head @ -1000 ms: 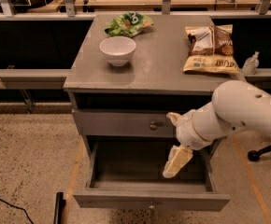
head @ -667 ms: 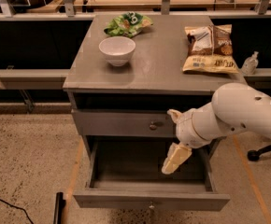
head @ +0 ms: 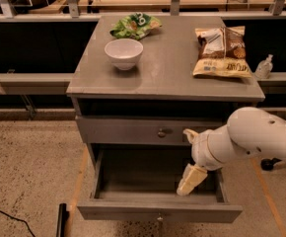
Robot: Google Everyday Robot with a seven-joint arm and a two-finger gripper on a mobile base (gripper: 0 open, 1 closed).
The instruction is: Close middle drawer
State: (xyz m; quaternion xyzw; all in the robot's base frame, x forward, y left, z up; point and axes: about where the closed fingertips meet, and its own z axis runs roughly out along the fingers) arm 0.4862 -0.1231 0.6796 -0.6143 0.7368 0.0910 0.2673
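The middle drawer (head: 123, 212), a deep grey wooden box with a flat front panel and one small round metal knob, stands pulled well out of the cabinet, level, with the gripper (head: 191, 179) hanging above its right side.

Smooth white rounded arm shell (head: 254, 137), bulbous, glossy, with a few small dark spots; narrower white wrist segment; pale cream two-finger gripper (head: 187, 159) at its end, over the pulled-out grey wooden drawer (head: 158, 212), right side.

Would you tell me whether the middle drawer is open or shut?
Open: the middle drawer is pulled out, its inside showing, and the gripper hangs above it.
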